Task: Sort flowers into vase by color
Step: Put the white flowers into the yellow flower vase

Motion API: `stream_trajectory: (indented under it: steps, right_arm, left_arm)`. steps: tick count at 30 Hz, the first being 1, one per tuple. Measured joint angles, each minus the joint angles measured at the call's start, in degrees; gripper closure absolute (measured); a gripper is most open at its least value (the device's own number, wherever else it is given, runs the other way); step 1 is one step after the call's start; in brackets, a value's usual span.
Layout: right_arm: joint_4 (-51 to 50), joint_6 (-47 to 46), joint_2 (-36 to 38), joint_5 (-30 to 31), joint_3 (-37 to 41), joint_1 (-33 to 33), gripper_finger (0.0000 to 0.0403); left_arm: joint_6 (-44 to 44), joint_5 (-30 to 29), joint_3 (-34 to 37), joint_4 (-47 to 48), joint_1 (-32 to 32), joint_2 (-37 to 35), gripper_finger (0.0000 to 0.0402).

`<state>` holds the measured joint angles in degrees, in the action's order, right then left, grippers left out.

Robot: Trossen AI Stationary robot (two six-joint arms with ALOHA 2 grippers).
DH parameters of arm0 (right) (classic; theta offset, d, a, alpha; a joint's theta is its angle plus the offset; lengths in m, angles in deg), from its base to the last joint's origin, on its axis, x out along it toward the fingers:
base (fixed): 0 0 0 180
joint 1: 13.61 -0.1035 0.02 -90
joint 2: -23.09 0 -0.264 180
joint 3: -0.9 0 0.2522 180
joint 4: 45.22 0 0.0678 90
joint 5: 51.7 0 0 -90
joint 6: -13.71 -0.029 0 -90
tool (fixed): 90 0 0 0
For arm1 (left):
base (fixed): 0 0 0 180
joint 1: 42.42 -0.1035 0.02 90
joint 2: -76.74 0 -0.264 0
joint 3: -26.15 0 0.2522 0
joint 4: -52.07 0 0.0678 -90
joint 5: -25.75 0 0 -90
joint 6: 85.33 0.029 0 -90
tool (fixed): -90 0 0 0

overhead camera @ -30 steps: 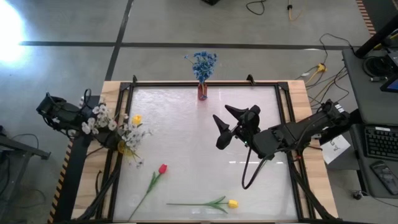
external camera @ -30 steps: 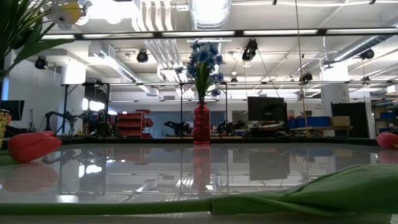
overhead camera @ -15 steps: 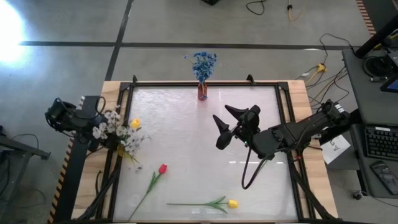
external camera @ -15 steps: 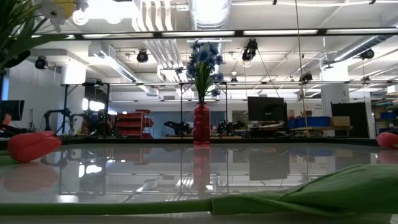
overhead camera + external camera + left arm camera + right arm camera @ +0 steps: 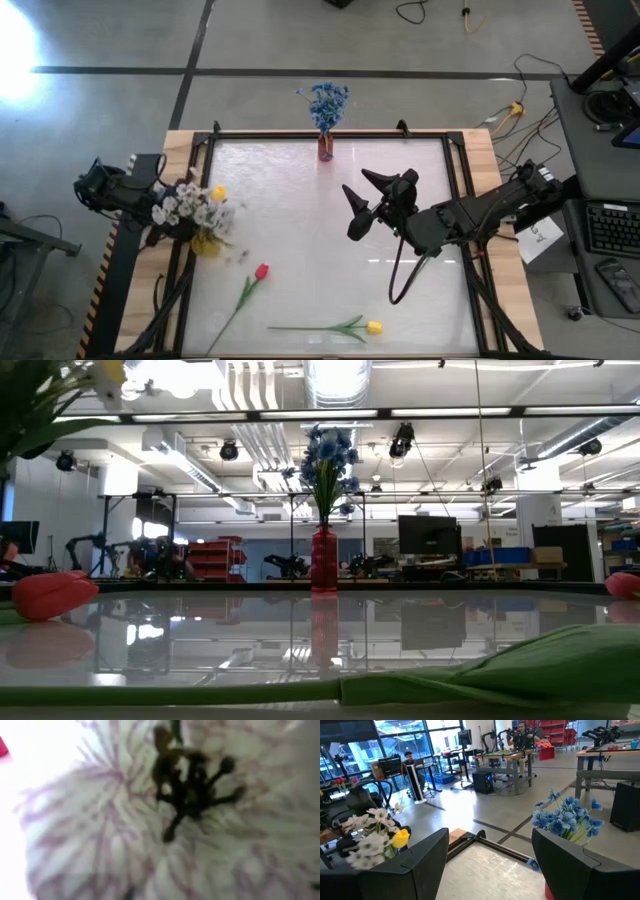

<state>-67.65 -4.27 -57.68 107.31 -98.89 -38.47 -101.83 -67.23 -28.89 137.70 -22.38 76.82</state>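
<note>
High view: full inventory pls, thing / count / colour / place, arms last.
blue flowers: one bunch, blue, standing in the red vase at the table's far edge, centre.
red vase: one, red, far edge, centre.
white spray: one bunch, white, left edge of the table, at the left gripper.
yellow tulip in bunch: one, yellow, among the white blooms.
yellow vase: one, yellow, under the white spray; mostly hidden.
red tulip: one, red, lying near-left.
yellow tulip: one, yellow, lying at the near edge.
table: one, glossy white top, wood border.
left gripper: shut, buried in the white spray.
right gripper: open, empty, above the table's right half.
</note>
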Motion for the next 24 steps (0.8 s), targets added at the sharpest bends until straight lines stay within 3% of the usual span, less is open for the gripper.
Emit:
stream_trajectory:
  steps: [15, 19, 24]
  right_arm:
    - [0.0, 0.8, 0.0, -0.2, 0.0, 0.0, 0.0126]
    - [0.0, 1.0, 0.0, -0.2, 0.0, 0.0, 0.0126]
    - [0.0, 1.1, 0.0, -0.2, 0.0, 0.0, 0.0126]
  left_arm:
    - [0.8, -4.9, 1.5, -7.3, 0.0, 0.6, 0.0398]
    - [-1.2, -3.3, 1.6, -6.4, 0.0, 1.3, 0.0375]
    - [-2.9, -0.1, 0.7, -4.7, 0.0, 1.8, 0.032]
